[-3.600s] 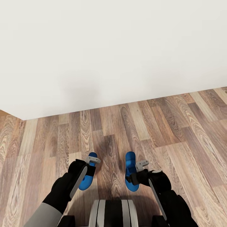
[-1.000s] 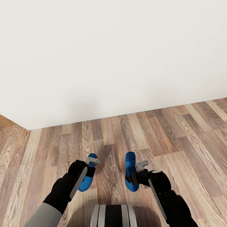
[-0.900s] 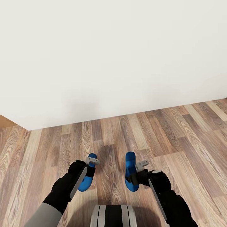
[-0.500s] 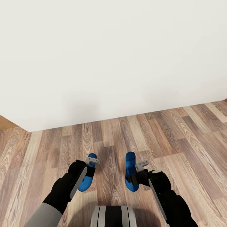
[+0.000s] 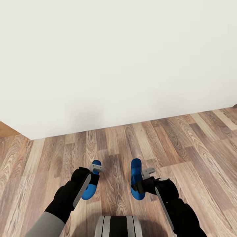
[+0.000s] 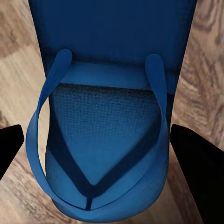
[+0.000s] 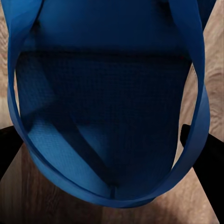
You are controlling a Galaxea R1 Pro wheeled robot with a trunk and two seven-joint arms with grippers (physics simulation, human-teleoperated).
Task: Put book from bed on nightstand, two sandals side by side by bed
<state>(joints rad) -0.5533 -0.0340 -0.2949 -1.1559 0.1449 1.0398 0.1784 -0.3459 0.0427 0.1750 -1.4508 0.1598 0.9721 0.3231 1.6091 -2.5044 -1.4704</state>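
Blue sandals (image 5: 136, 179) in both tools

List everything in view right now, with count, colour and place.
sandals: 2, bright blue; one in the left gripper, one in the right gripper, both held above the floor
floor: 1, brown wood planks, across the lower head view
wall: 1, white, ahead, filling the upper head view
left gripper: 1, black fingers on a black arm, closed on a sandal
right gripper: 1, black fingers on a black arm, closed on a sandal
robot base: 1, grey and black, between the arms
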